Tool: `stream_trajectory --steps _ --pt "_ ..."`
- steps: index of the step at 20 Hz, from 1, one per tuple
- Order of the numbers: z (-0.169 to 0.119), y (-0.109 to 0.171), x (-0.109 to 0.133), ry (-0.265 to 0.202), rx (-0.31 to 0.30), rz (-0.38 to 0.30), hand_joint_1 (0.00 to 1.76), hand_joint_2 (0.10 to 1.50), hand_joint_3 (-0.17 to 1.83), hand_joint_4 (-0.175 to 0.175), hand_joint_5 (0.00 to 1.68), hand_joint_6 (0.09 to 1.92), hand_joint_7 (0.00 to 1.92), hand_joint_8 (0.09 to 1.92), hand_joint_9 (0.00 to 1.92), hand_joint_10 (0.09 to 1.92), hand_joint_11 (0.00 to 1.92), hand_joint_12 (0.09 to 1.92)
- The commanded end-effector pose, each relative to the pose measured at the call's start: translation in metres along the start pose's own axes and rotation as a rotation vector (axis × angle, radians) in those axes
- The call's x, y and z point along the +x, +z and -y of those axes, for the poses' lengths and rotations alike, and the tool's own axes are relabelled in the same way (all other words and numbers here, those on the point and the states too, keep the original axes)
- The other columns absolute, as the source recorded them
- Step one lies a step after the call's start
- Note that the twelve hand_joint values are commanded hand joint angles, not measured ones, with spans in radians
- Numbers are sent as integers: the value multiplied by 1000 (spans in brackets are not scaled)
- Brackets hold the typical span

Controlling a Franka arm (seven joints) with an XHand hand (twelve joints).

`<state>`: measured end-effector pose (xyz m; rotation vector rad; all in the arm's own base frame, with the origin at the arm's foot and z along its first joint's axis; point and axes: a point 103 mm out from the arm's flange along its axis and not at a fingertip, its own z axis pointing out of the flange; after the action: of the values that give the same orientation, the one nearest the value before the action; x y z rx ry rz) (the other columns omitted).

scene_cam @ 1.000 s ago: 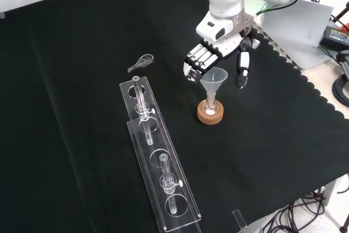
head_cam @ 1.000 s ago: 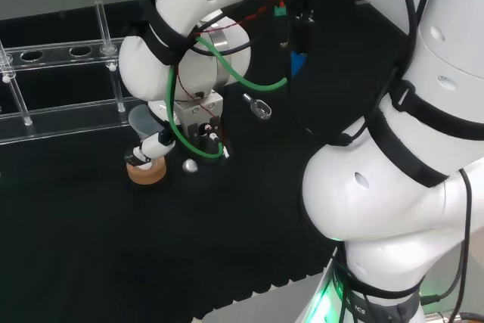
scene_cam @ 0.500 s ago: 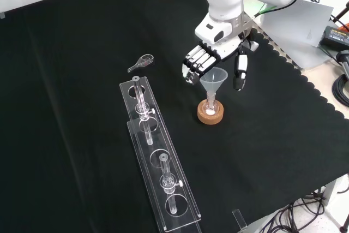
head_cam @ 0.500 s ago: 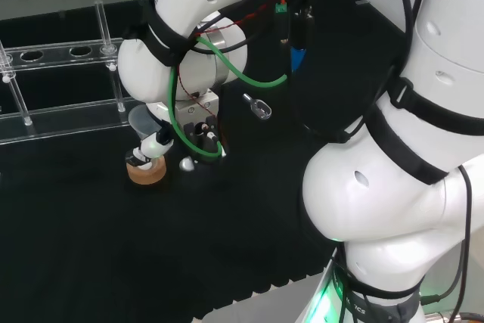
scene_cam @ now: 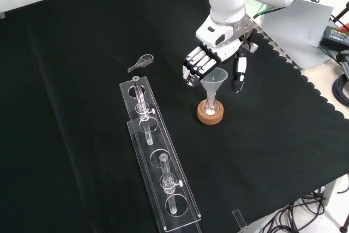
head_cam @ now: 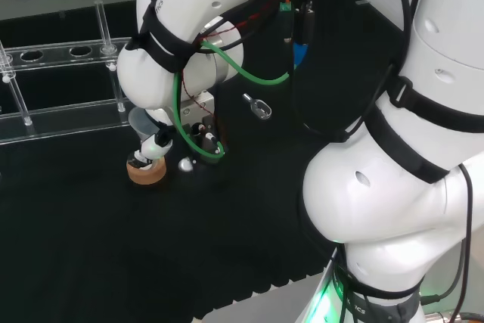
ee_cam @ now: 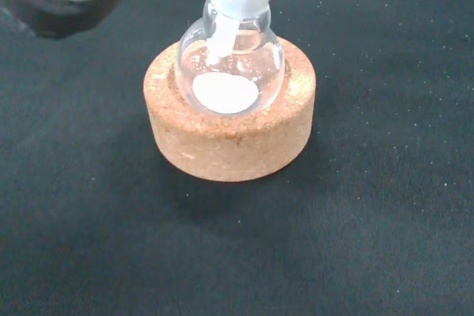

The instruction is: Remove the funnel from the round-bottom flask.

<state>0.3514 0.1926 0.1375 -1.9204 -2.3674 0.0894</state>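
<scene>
A clear funnel [scene_cam: 213,78] stands upright in the neck of a small round-bottom flask [scene_cam: 210,107], which rests on a cork ring [scene_cam: 210,114]. In the wrist view the flask [ee_cam: 231,64] holds a little white powder and sits in the cork ring [ee_cam: 229,131]. The hand [scene_cam: 215,53] hovers just behind and above the funnel in the front view, open, fingers [scene_cam: 195,64] to the funnel's left and thumb [scene_cam: 238,73] to its right, with a small gap on each side. In the head view the funnel [head_cam: 141,121] and cork ring [head_cam: 145,172] sit under the arm's wrist.
A long clear rack [scene_cam: 155,151] holding glass tubes lies left of the flask in the front view. A small clear scoop [scene_cam: 142,62] lies on the cloth behind the rack. The cloth's scalloped edge [scene_cam: 305,94] runs along the right.
The hand has shifted slightly toward the funnel, its fingers and thumb now flanking the funnel's cone more closely. Funnel, flask and cork ring have not moved.
</scene>
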Motion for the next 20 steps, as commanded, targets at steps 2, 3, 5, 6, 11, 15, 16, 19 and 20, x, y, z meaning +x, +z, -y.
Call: stream_trajectory --steps 2,3,5,6,11,15,16,19,20 --pt "-5 2 -1 -16 -11 -17 872 703 12 -28 151 87 187 593 78 856 0 1232" --pt "-6 2 0 -16 -12 -12 886 705 14 -29 163 87 195 594 84 855 0 1245" --pt "-7 2 -1 -16 -16 -12 908 709 17 -30 189 87 212 594 102 851 0 1269" --pt "-7 2 -2 -16 -17 -12 914 710 18 -30 201 87 221 595 111 849 0 1279" --pt "-8 2 -6 -13 -15 -7 932 712 24 -28 257 87 278 596 174 836 0 1323" --pt "-9 2 -11 -8 -17 -7 938 712 32 -25 307 87 324 582 216 807 0 1343" --pt "-9 2 -12 -8 -19 -5 939 712 34 -23 325 87 340 580 227 801 0 1348" --pt "-10 1 -16 -8 -23 -3 943 711 43 -22 378 87 387 571 264 782 0 1362" --pt "-11 1 -17 -9 -27 0 944 711 45 -24 397 87 405 571 275 779 0 1365"
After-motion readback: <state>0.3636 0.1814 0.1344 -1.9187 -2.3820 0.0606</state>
